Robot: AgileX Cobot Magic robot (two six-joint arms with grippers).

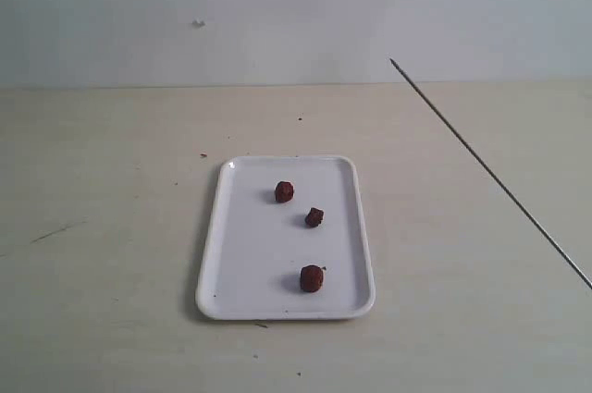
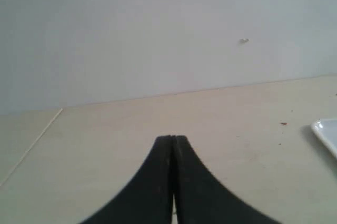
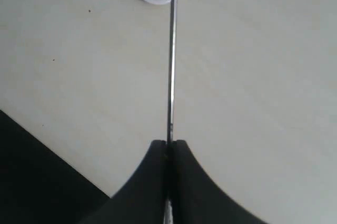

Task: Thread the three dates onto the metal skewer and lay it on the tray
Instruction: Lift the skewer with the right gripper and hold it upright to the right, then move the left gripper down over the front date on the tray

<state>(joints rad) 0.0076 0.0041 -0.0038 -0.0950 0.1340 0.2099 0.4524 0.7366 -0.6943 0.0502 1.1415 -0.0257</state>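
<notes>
Right gripper [image 3: 168, 143] is clamping the metal skewer [image 1: 490, 172] at the tray's [image 1: 250, 264] three o'clock; judging ahead, aim its tip dead-centre through one date [image 1: 314, 217].

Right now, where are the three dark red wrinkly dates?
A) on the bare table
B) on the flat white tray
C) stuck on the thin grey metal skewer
B: the three dates lie apart on the white tray, and the metal skewer, pinched in the right gripper, has nothing on it.
</notes>
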